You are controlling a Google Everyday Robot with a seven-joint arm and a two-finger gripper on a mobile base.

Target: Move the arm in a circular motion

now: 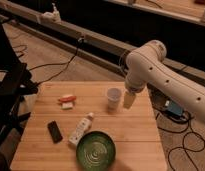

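The large white glossy arm comes in from the right edge, its thick segments marked with small dark dots, and bends at a rounded joint above the table's far right corner. Its narrow cylindrical tip, the gripper, hangs down just right of a white paper cup, close beside it and well above the wooden table.
On the table: an orange item on a white pad, a black phone-like block, a white bottle lying down, a green bowl at the front. Cables cross the floor; a dark stand is at left; a long rail runs behind.
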